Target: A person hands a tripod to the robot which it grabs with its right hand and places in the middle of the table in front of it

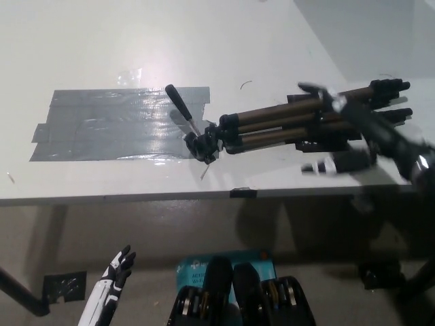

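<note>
The tripod (272, 125) lies folded on the white table (102, 41), its head and black pan handle (180, 105) on the right end of a grey tape patch (102, 125), its legs pointing right. My black right hand (353, 132) is blurred with motion over the legs' far part, fingers spread and not wrapped round them. My white left hand (112, 288) hangs low at the lower left, below the table, holding nothing.
A short strip of black tape (242, 193) marks the table's front edge. A blue box (194, 268) sits on the floor under the table. The table runs on to the right past the tripod's feet (394, 88).
</note>
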`<control>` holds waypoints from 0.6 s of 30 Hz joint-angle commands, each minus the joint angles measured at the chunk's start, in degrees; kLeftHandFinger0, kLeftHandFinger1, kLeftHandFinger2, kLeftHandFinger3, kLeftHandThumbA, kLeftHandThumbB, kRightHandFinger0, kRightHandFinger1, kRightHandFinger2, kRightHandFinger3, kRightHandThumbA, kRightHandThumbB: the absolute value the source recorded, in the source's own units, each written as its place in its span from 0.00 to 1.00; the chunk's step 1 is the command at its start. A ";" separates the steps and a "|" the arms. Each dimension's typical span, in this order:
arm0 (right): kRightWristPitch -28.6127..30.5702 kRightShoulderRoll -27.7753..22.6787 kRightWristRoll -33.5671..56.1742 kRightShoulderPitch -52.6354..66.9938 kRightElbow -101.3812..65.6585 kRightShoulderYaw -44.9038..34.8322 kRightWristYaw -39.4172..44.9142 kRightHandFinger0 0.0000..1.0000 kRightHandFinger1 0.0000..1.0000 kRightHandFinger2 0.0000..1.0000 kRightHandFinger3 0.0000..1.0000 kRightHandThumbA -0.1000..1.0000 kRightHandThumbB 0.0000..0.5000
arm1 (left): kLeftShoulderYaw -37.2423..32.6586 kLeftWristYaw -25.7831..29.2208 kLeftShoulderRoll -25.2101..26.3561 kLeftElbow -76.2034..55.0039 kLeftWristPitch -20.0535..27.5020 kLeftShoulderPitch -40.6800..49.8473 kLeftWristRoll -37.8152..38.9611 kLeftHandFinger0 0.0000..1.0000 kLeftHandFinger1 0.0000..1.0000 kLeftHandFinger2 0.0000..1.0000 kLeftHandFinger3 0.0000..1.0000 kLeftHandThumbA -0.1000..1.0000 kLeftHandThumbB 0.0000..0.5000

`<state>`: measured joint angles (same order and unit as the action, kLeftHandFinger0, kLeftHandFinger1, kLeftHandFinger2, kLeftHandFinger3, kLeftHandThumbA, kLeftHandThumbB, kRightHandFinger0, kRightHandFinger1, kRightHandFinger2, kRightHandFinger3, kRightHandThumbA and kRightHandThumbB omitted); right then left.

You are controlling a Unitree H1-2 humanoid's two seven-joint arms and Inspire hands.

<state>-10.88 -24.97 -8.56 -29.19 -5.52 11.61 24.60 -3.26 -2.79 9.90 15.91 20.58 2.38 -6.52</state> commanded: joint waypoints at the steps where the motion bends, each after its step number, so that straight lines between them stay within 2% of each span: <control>1: 9.39 1.05 44.23 26.52 -40.48 -14.87 -10.63 1.00 1.00 1.00 1.00 0.94 0.97 | -1.04 -1.61 1.07 -0.91 2.98 -1.51 -0.24 1.00 1.00 1.00 1.00 1.00 0.60; 2: 10.43 2.92 43.58 28.62 -39.35 -14.99 -10.68 1.00 1.00 1.00 1.00 0.94 0.97 | -1.01 -1.53 1.14 -0.92 3.04 -1.47 -0.38 1.00 1.00 1.00 1.00 1.00 0.61; 3: 12.26 7.21 42.40 32.24 -36.15 -15.24 -11.01 1.00 1.00 1.00 1.00 0.95 0.79 | -1.06 -1.72 1.19 -1.34 2.81 -0.80 -0.22 1.00 1.00 1.00 1.00 1.00 0.61; 4: 13.28 9.65 41.23 33.38 -34.24 -15.42 -11.28 1.00 1.00 1.00 1.00 0.95 0.74 | -1.05 -1.83 1.19 -1.27 2.74 -0.88 -0.03 1.00 1.00 1.00 1.00 1.00 0.61; 5: 13.67 11.42 40.03 33.87 -32.75 -15.71 -11.59 1.00 1.00 1.00 1.00 0.94 0.76 | -1.04 -1.92 1.19 -1.04 2.72 -1.23 0.11 1.00 1.00 1.00 1.00 1.00 0.61; 6: 14.82 15.04 38.48 34.98 -28.44 -15.87 -11.48 1.00 1.00 1.00 1.00 0.93 0.70 | -0.99 -2.16 1.23 -0.96 2.93 -1.20 0.61 1.00 1.00 1.00 1.00 1.00 0.61; 7: 15.02 16.41 38.16 35.48 -27.03 -16.12 -11.11 1.00 1.00 1.00 1.00 0.92 0.69 | -0.98 -2.23 1.21 -0.98 3.06 -1.01 0.78 1.00 1.00 1.00 1.00 1.00 0.60; 9: 16.42 20.95 32.23 35.97 -20.37 -15.65 -11.22 1.00 1.00 1.00 1.00 0.99 0.60 | -0.78 -2.03 1.34 -1.03 2.88 -0.89 0.67 1.00 1.00 1.00 1.00 1.00 0.63; 10: 17.22 21.96 29.85 35.96 -18.68 -15.45 -11.21 1.00 1.00 1.00 1.00 1.00 0.60 | -0.73 -2.06 1.40 -1.25 2.79 -0.75 0.74 1.00 1.00 1.00 1.00 1.00 0.63; 12: 17.48 24.57 26.55 35.79 -13.96 -15.39 -11.47 1.00 1.00 1.00 1.00 1.00 0.48 | -0.67 -2.16 1.41 -1.42 2.92 -0.34 0.96 1.00 1.00 1.00 1.00 1.00 0.61; 15: 16.01 26.82 25.26 34.80 -7.56 -15.86 -11.53 1.00 1.00 1.00 1.00 0.97 0.42 | -0.49 -2.26 1.27 -1.24 3.14 -0.41 1.44 1.00 1.00 1.00 1.00 1.00 0.63; 16: 15.01 27.99 24.53 33.18 -2.62 -16.97 -11.58 1.00 1.00 1.00 1.00 0.96 0.33 | -0.28 -2.36 1.34 -1.39 2.92 -0.98 1.47 1.00 1.00 1.00 1.00 1.00 0.62; 18: 14.89 28.61 23.83 32.31 -0.35 -17.77 -11.08 1.00 1.00 1.00 1.00 0.96 0.29 | -0.02 -2.32 1.54 -1.62 2.87 -1.37 1.44 1.00 1.00 1.00 1.00 1.00 0.63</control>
<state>-3.34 0.55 9.30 4.93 -10.23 -2.94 17.99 -3.40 -3.94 9.94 15.95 20.74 2.21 -6.24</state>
